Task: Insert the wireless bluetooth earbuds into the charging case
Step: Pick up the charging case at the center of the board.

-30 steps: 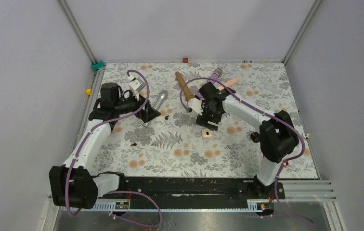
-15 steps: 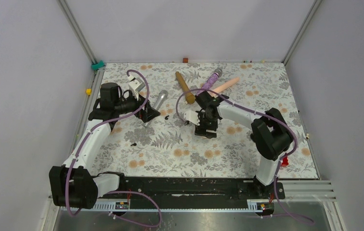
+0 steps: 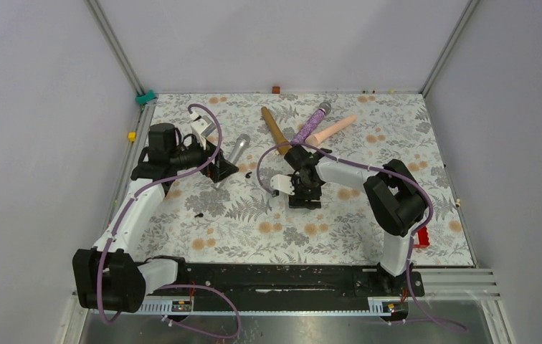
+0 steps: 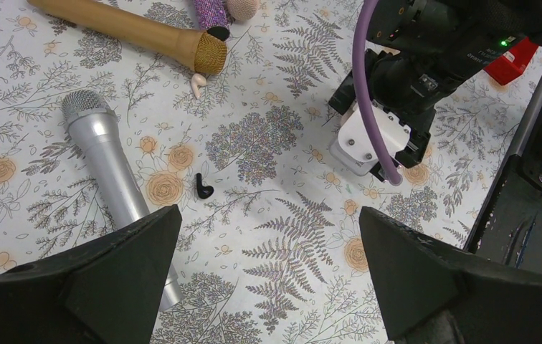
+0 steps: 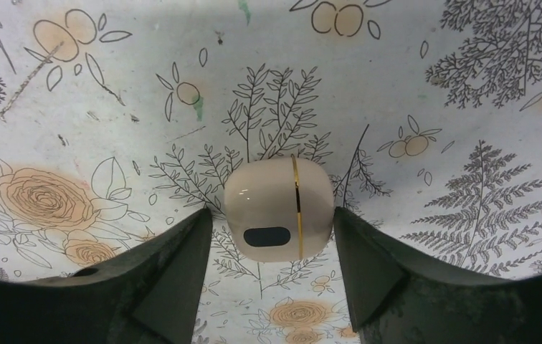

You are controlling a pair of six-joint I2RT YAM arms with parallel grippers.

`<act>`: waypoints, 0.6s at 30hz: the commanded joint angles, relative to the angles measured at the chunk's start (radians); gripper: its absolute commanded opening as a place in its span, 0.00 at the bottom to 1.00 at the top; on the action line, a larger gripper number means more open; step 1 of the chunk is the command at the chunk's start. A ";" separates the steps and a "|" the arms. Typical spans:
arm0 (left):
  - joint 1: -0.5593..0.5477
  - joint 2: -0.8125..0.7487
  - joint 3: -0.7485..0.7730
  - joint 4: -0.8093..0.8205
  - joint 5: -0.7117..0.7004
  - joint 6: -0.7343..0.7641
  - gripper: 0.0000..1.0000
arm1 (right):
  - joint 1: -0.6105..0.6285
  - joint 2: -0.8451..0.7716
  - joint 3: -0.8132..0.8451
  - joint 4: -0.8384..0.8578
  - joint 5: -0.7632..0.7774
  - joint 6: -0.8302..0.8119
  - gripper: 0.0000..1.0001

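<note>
**Item 1, right gripper** (image 5: 272,215): you have its jaws apart, one on either side of the charging case (image 5: 279,208). The jaw at the frame's right sits at the case's edge, and a thin gap shows at the left one.

**Item 2, charging case:** cream with a gold seam, lid closed. It lies on the floral cloth (image 5: 433,86) at mid-frame of your right wrist view.

**Item 3, left gripper** (image 4: 268,222): jaws wide apart, holding nothing.

**Item 4, earbud** (image 4: 203,188): black, on the cloth left of centre in your left wrist view. It is just right of the silver microphone (image 4: 103,165) and apart from the case.

**Item 5, tan microphone** (image 4: 132,32): upper left of that view.
</note>
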 commanded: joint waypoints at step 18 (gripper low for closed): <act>-0.064 0.090 0.083 0.122 -0.018 -0.172 0.99 | 0.003 -0.399 -0.089 0.194 -0.049 0.124 0.25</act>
